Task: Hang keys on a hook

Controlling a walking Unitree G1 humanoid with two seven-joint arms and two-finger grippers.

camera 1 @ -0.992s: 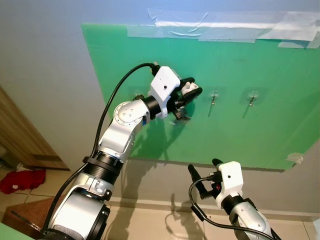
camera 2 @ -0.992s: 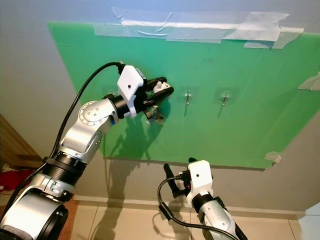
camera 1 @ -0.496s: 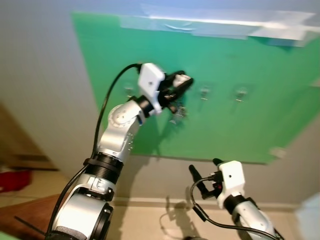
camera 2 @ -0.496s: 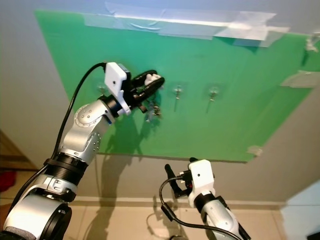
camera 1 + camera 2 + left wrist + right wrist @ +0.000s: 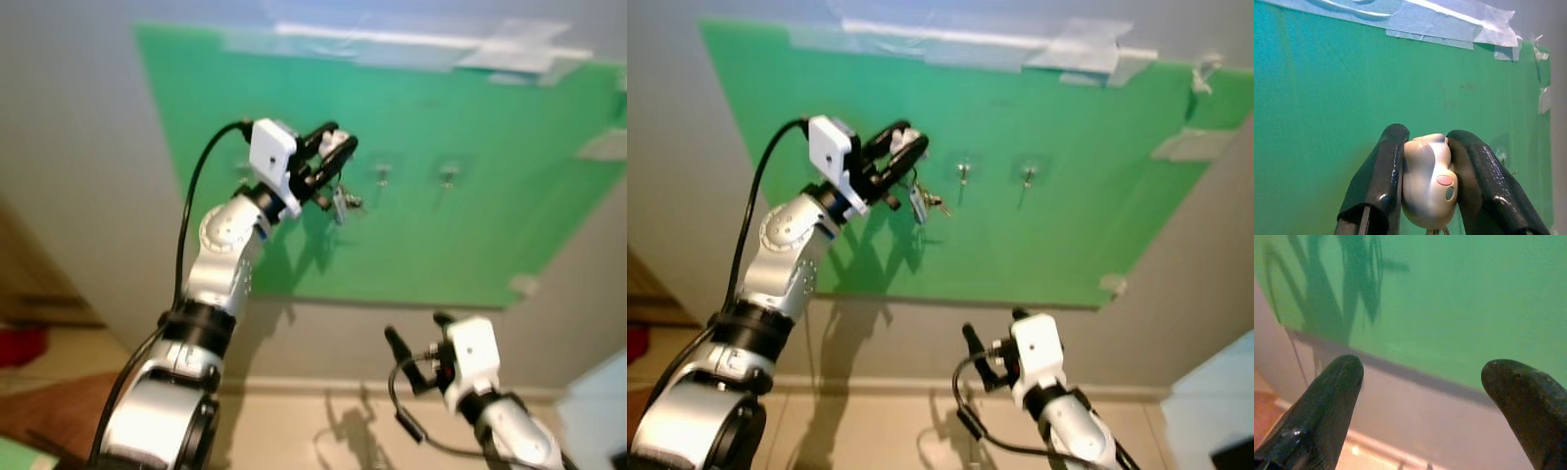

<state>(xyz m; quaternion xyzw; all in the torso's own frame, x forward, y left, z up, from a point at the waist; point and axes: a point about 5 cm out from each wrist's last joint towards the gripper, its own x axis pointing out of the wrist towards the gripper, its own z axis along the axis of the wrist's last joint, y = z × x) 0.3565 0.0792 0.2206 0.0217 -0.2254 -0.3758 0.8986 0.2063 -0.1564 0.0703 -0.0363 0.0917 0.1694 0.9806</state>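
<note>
Left end effector point(image 5: 331, 157) pinches the white fob point(image 5: 1427, 188), keys point(image 5: 924, 203) dangling left of the hooks point(image 5: 963, 173); a swinging ring may miss; right end effector point(image 5: 1420, 396), spread, idles low.

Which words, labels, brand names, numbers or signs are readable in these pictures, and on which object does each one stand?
None can be read.
The green board and the tape along its top carry no print.
The white keychain figure held in the left gripper shows a pink spot and a dark spot, no letters.
The keys beneath it are too blurred to read.
</note>
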